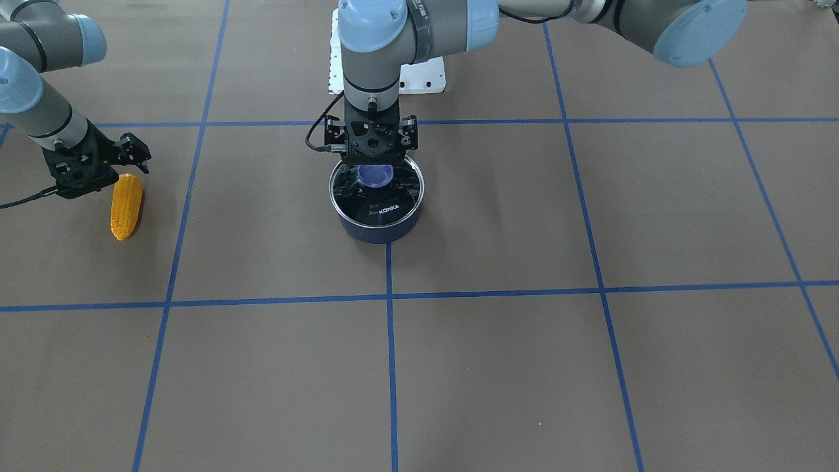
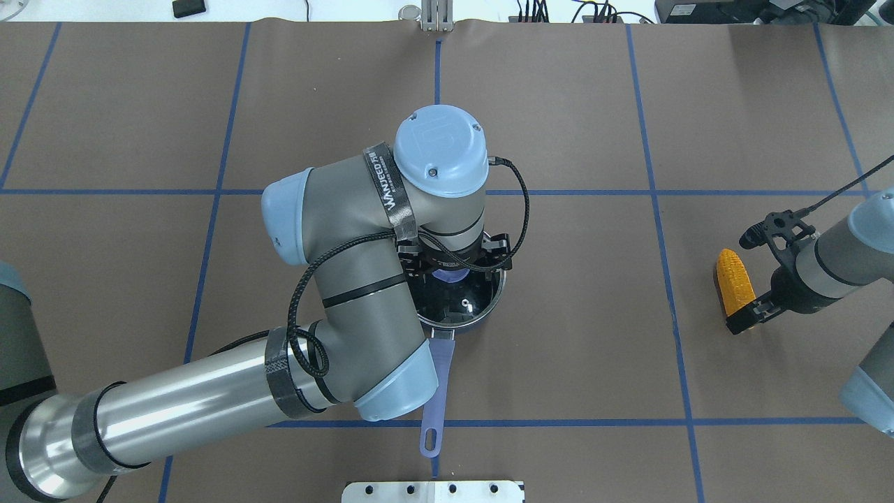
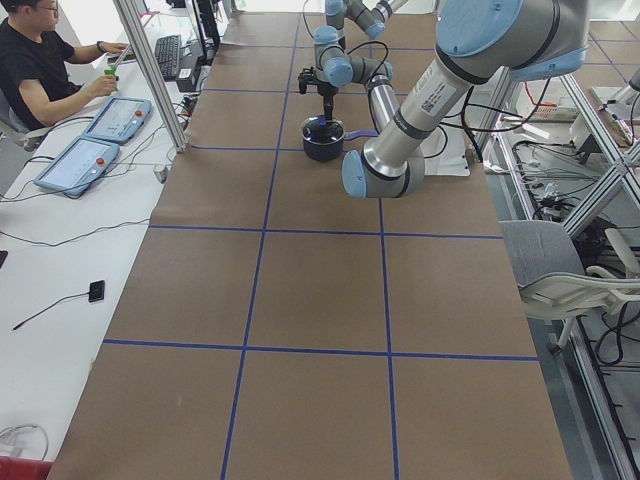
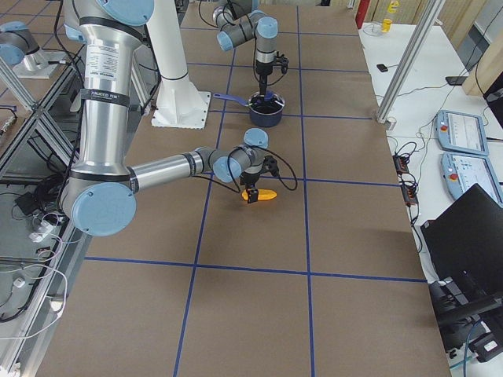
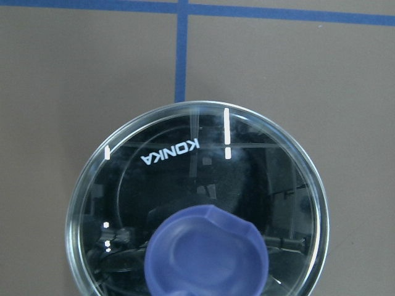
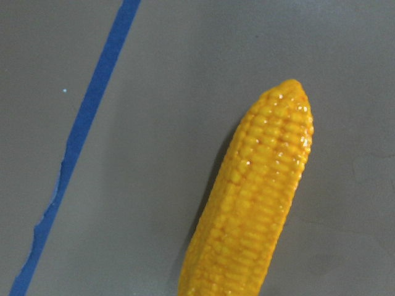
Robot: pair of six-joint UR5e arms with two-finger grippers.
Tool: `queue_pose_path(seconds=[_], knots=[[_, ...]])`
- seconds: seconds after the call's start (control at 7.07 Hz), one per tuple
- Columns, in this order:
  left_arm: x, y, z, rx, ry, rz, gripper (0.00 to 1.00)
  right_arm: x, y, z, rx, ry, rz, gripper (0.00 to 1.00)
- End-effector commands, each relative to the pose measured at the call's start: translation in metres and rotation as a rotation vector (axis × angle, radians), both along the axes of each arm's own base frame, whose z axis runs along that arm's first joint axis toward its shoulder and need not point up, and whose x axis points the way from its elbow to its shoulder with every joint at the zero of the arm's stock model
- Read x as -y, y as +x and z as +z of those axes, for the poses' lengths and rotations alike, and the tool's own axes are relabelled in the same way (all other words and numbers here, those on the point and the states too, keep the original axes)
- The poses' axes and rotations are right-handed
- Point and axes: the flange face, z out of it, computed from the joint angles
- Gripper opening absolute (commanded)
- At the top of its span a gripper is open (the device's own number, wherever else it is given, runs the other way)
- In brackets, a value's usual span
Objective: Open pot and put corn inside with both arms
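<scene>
The dark navy pot [image 1: 383, 229] stands at the table's middle with its glass KONKA lid [image 1: 393, 200] on. Its lavender handle [image 2: 436, 391] points toward the robot. My left gripper [image 1: 373, 160] hangs straight down over the purple knob [image 1: 375, 176], jaws spread; the left wrist view shows the knob [image 5: 207, 253] just below with no finger touching it. The orange-yellow corn [image 1: 126, 206] lies on the table at the robot's far right. My right gripper [image 1: 101, 170] is open close beside it, not holding it; the right wrist view shows the cob [image 6: 253, 209] alone.
The white base block [image 2: 433, 491] sits at the robot's edge behind the pot handle. Blue tape lines [image 1: 390, 295] grid the brown table. An operator [image 3: 40, 70] sits by pendants beyond the far edge, with a metal post [image 3: 150, 80] nearby.
</scene>
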Motion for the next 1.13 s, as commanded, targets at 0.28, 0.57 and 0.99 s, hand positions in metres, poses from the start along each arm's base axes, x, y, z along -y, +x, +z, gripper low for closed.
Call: queue_pose_path(seconds=[0.28,0.57,0.99], knots=[[0.003,0.004,0.007,0.007,0.023,0.024,0.99,-0.005,-0.009,0.008,-0.026,0.009,-0.014,0.94],[0.005,0.008,0.009,0.003,0.026,0.025,0.99,-0.009,-0.016,0.015,-0.037,0.001,-0.029,0.90],[0.008,0.008,0.010,-0.005,0.031,0.022,0.99,-0.001,-0.010,-0.003,-0.001,0.011,-0.015,0.73]])
